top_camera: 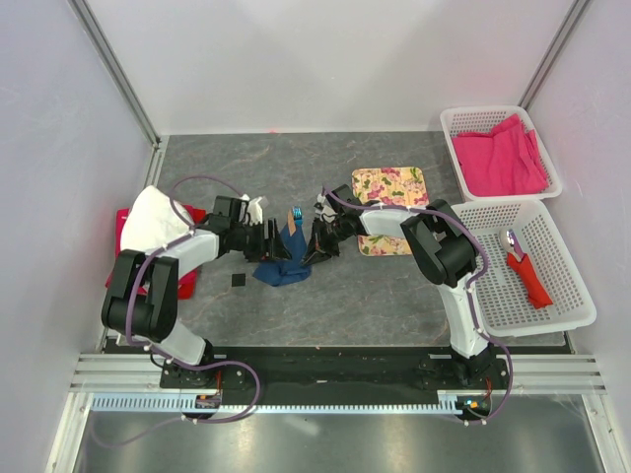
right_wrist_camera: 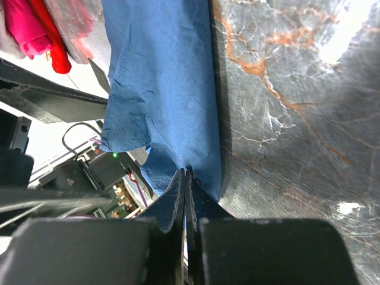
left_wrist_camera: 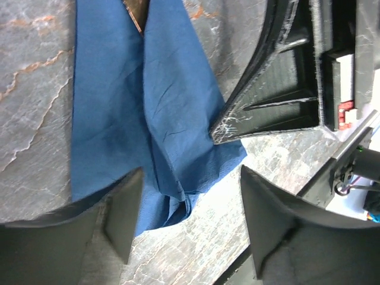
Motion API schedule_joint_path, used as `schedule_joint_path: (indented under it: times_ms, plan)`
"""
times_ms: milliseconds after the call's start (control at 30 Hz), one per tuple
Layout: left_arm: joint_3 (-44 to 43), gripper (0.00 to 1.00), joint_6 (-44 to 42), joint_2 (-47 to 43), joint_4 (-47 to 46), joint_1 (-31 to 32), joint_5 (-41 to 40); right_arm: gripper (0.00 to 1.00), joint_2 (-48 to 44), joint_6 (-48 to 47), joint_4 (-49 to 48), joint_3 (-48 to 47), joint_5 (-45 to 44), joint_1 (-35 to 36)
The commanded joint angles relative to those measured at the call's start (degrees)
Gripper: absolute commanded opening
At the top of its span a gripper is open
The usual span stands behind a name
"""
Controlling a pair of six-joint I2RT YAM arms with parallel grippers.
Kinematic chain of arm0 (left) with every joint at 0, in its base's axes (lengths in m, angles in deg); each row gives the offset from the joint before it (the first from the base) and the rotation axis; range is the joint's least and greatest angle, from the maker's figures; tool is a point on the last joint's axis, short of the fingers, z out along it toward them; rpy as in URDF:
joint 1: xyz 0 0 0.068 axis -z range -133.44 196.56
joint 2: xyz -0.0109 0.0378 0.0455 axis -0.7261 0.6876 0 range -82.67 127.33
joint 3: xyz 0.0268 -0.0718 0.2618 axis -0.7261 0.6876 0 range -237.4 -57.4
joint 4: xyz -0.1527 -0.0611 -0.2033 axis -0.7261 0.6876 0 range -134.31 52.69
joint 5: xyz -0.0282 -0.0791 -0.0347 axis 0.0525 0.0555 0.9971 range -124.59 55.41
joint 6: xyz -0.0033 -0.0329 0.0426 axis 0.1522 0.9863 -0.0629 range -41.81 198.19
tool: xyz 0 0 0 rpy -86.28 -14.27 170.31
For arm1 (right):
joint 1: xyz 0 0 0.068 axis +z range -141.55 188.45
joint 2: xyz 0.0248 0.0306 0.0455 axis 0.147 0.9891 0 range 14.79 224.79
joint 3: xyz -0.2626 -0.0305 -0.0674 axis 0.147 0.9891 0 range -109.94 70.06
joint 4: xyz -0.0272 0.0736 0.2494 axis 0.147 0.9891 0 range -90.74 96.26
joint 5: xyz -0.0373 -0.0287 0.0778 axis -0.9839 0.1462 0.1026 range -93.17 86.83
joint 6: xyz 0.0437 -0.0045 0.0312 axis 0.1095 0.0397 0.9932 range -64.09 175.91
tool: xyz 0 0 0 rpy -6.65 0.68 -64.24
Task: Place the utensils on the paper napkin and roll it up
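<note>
The overhead camera gives me the whole layout, which neither wrist camera does. Well to the left of the left tool (top_camera: 267, 239), a white cloth (top_camera: 150, 219) sits on something red (top_camera: 122, 236). A small black square (top_camera: 239, 281) lies on the bench (top_camera: 394, 296), just nearer to me than that tool. The paper napkin (top_camera: 284, 261), dark blue, lies crumpled between the two tools and trails toward my side. At its far end, a little beyond the tool tips, a bright-blue utensil (top_camera: 296, 214) pokes up. I can't find it in either wrist view. To the right of the right tool (top_camera: 317, 240) is the floral mat (top_camera: 390, 185), then two white baskets. The farther basket (top_camera: 463, 118) holds a pink cloth (top_camera: 498, 158), and the nearer basket (top_camera: 562, 315) holds a red-handled implement (top_camera: 527, 274).

The left wrist camera shows what the overhead view cannot. The left tool's fingers (left_wrist_camera: 122, 217) stand wide apart with nothing clamped. The napkin's folded end reaches into the gap, close to one finger. Just ahead, the right tool's tip meets the napkin's edge.

The right wrist camera settles the other side. The right tool's fingers (right_wrist_camera: 178, 196) are pressed fully together with the napkin's edge pinched at their tips. From there the sheet runs away from them over the bench.
</note>
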Motion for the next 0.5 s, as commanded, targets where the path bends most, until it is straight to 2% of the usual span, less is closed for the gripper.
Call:
schedule_joint_path:
  times_ms: [0, 100, 200, 233, 333, 467]
  plan:
    - [-1.54, 0.66, -1.72, 1.91, 1.43, 1.30, -3.71, 0.01, 0.81, -1.35, 0.96, -1.21, -1.26, 0.46]
    - [-2.25, 0.60, -1.99, 3.23, 2.22, 1.66, -5.20, 0.02, 0.81, -1.35, 0.88, -1.38, -0.82, 0.46]
    - [-3.04, 0.38, -2.69, 3.58, 3.19, 1.66, -6.43, 0.03, 0.55, -1.53, 0.96, -1.56, -0.73, 0.46]
    - [-3.48, 0.25, -2.78, 3.50, 3.54, 1.66, -6.87, 0.04, 0.46, -1.62, 0.88, -1.64, -0.73, 0.46]
    - [-3.83, 0.11, -3.39, 2.18, 4.07, 1.57, -7.40, 0.08, 0.02, -1.79, 0.96, -1.65, -0.56, 0.38]
    - [-4.01, 0.02, -4.36, 0.77, 4.77, 1.57, -7.75, 0.14, -0.51, -1.97, 1.40, -2.17, -0.11, 0.38]
